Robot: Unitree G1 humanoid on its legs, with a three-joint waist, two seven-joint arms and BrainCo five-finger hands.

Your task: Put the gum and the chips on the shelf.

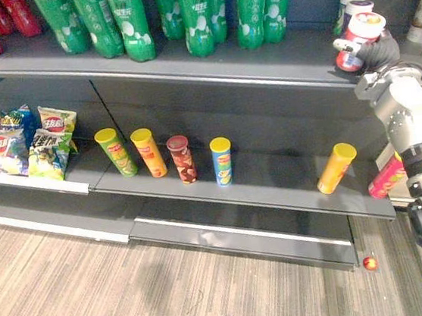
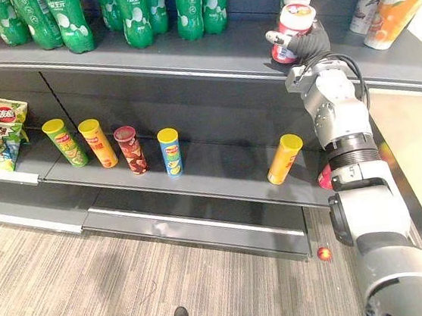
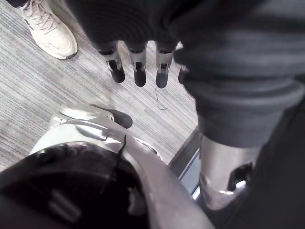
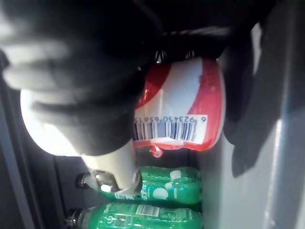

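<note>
Your right hand (image 2: 314, 42), fingers curled round the red-and-white gum canister (image 2: 293, 29), holds it tilted at the upper shelf's (image 2: 214, 47) 2 o'clock end, unreleased: gum nearly done, chips unclear, since a yellow chip tube (image 2: 284, 159) already leans on the lower shelf (image 2: 219, 166) at 4 o'clock; left hand (image 3: 138, 71) hangs, fingers straight.

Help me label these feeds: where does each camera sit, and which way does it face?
Left eye: on the head, facing down at the shelves; right arm enters at right, right hand curled round the gum.
Right eye: beside it, same scene.
Left wrist: faces the floor; left hand open, a person's shoe beyond.
Right wrist: looks along the right hand at the gum, green bottles behind.
Shared: the gum, in both eyes and right wrist.
</note>
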